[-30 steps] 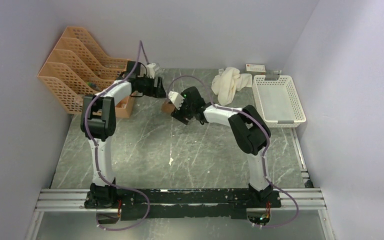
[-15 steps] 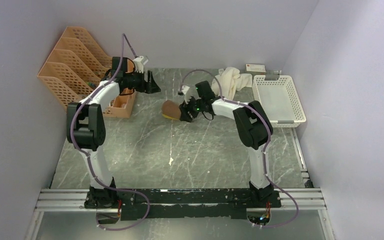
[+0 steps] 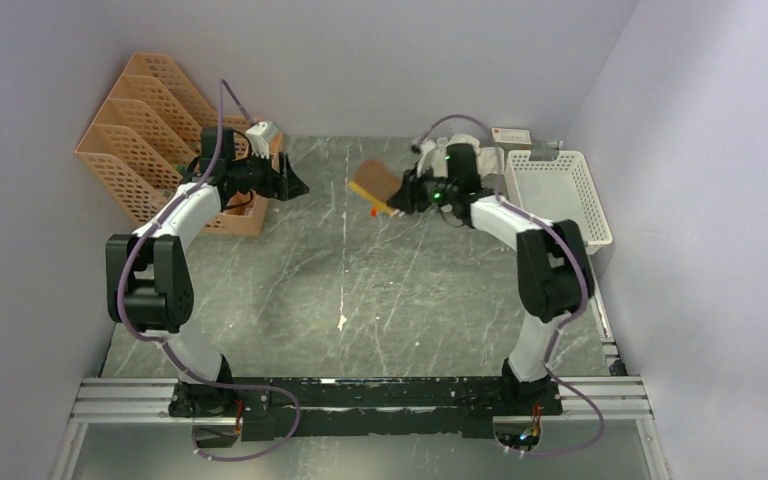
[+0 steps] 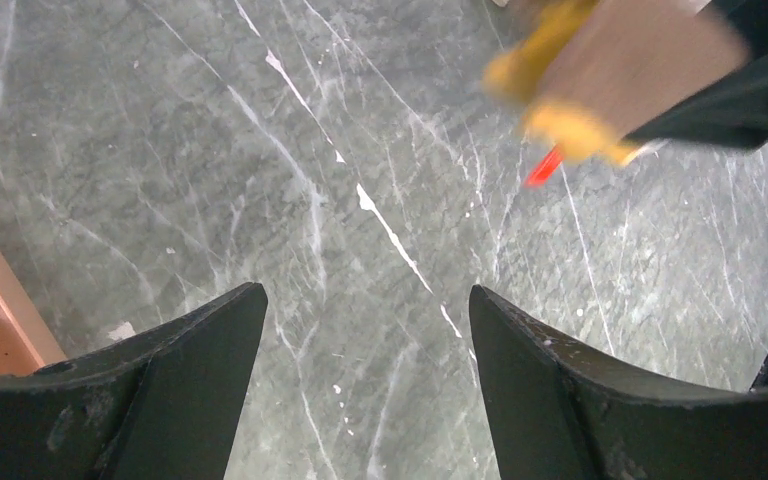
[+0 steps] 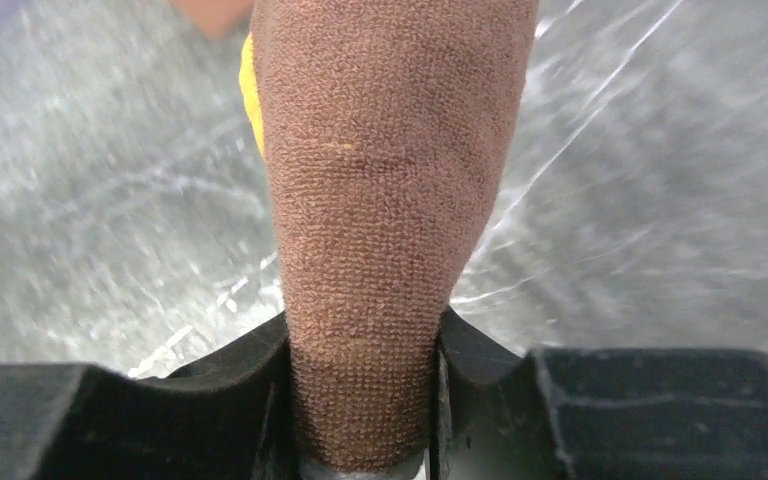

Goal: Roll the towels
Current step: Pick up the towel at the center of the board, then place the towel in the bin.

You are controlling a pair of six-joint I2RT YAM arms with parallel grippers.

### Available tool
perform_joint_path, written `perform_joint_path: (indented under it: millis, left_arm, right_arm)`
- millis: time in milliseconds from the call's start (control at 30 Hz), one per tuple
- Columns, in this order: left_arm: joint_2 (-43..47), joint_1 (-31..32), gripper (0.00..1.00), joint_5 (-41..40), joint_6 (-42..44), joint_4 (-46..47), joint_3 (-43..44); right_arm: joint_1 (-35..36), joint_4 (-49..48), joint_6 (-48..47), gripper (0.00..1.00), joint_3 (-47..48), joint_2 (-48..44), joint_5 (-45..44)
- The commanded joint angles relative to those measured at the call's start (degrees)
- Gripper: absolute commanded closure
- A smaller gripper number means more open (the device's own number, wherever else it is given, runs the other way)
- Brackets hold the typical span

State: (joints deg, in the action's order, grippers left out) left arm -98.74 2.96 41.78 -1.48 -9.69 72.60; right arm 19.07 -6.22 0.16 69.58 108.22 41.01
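My right gripper [image 3: 405,196] is shut on the rolled brown towel [image 3: 375,185] with its mustard-yellow side and holds it above the table at the back middle. In the right wrist view the brown towel [image 5: 385,200] fills the gap between the jaws, at my right gripper [image 5: 360,345]. It also shows blurred in the left wrist view [image 4: 620,70]. The cream-white towel [image 3: 490,160] lies crumpled at the back, mostly hidden behind the right arm. My left gripper [image 3: 295,187] is open and empty near the orange rack; in the left wrist view my left gripper [image 4: 365,300] has only tabletop between its jaws.
An orange file rack [image 3: 145,130] stands at the back left with a brown box [image 3: 245,212] in front of it. A white basket [image 3: 558,200] stands at the back right, a small white box [image 3: 512,136] behind it. The walls close in on three sides.
My right gripper has lifted the brown towel and carried it back and to the right. My left gripper has stayed open and moved slightly left near the rack.
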Motion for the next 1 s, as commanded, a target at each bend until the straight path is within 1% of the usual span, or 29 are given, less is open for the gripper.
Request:
perform_joint_path:
  millis: [0, 67, 167, 233, 367, 500, 667, 767, 967]
  left_arm:
    - [3.1, -0.7, 0.14, 2.6, -0.4, 3.4, -1.6]
    - [3.6, -0.7, 0.14, 3.1, -0.9, 4.2, -2.1]
    - [4.2, -0.7, 0.14, 4.3, -1.8, 5.7, -3.4]
    - [4.5, -0.7, 0.14, 4.9, -2.7, 6.8, -4.2]
    - [4.8, -0.5, 0.14, 5.9, -4.5, 9.0, -5.8]
    - [5.2, 0.3, 0.14, 5.8, -5.6, 10.6, -7.1]
    - [5.9, 2.2, 0.14, 4.5, -4.9, 10.5, -8.5]
    - [6.0, 2.9, 0.14, 4.7, -5.1, 11.0, -9.3]
    - [5.5, 3.5, 0.15, 5.0, -5.0, 10.9, -9.3]
  right_arm:
    - [-6.8, -7.2, 6.5, 0.68, -0.9, -10.5, 0.6]
    - [-10.3, -6.3, 7.7, 0.68, -1.9, -14.5, -3.3]
    - [-16.7, -5.1, 9.9, 0.67, -5.0, -20.2, -11.8]
    - [-21.6, -5.0, 11.1, 0.67, -7.7, -22.8, -15.1]
    - [-29.5, -3.0, 10.2, 0.66, -10.5, -25.5, -21.3]
    - [-34.7, -2.4, 10.6, 0.66, -11.9, -25.5, -23.9]
    - [-36.8, 1.4, 6.5, 0.65, -11.3, -23.4, -29.5]
    - [-37.5, 1.3, 4.7, 0.65, -11.6, -21.8, -30.8]
    - [-37.5, 3.4, -0.7, 0.65, -7.9, -13.5, -33.6]
